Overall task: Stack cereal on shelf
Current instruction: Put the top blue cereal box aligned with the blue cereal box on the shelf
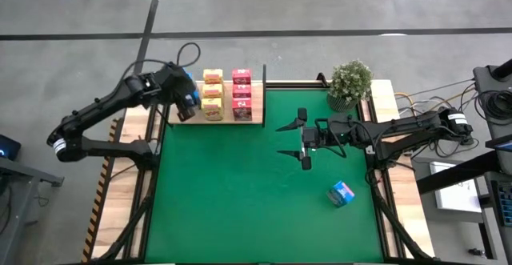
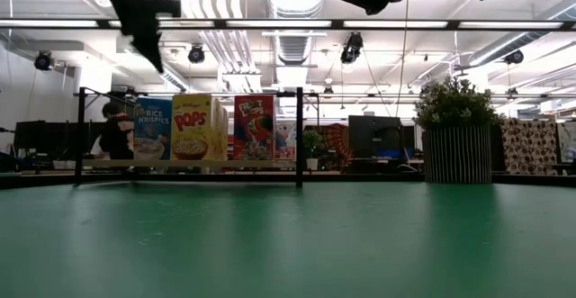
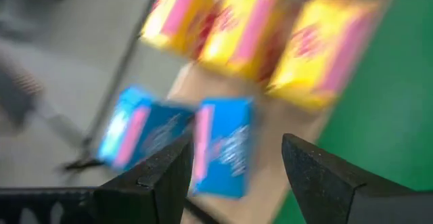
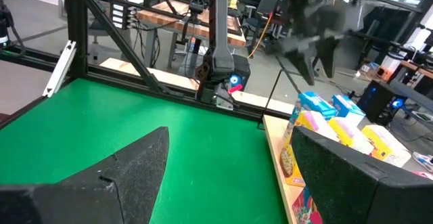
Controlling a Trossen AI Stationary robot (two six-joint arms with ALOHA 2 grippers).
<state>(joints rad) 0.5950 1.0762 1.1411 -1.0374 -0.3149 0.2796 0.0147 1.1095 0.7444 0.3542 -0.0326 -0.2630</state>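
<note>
The shelf is a light-wood board with black posts at the far left of the green mat. On it stand a column of three yellow cereal boxes and one of three pink boxes. Two blue boxes stand at its left end. My left gripper hangs open above those blue boxes, clear of them in the low view. Another blue box lies on the mat at the near right. My right gripper is open, level and empty over the mat's middle.
A potted plant stands at the mat's far right corner. The shelf's black posts rise at its ends. Open green mat lies between the shelf and the near edge. Cables and equipment sit beyond the table's right side.
</note>
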